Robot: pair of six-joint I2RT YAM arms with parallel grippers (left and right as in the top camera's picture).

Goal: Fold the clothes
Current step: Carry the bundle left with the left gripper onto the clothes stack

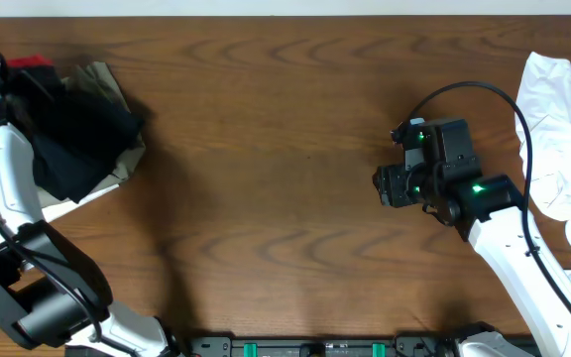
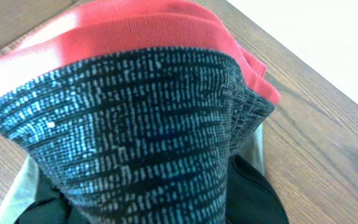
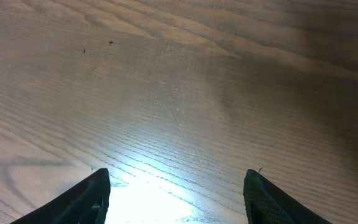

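Note:
The clothes, black leggings with a grey patterned waistband (image 2: 148,124) edged in coral-red (image 2: 166,28), fill the left wrist view, raised off the wood right in front of the camera. In the overhead view only a red edge (image 1: 33,61) shows at the far left, beside my left gripper (image 1: 8,74). That gripper's fingers are hidden by the cloth; it is shut on the waistband. My right gripper (image 1: 390,185) hovers over bare wood right of centre, open (image 3: 178,177), with nothing between its fingers (image 3: 86,199).
A heap of plain black cloth (image 1: 72,139) with khaki (image 1: 107,84) and white pieces lies at the far left under the leggings. A crumpled white shirt (image 1: 563,129) lies at the right edge. The brown wooden table (image 1: 266,149) spans the view.

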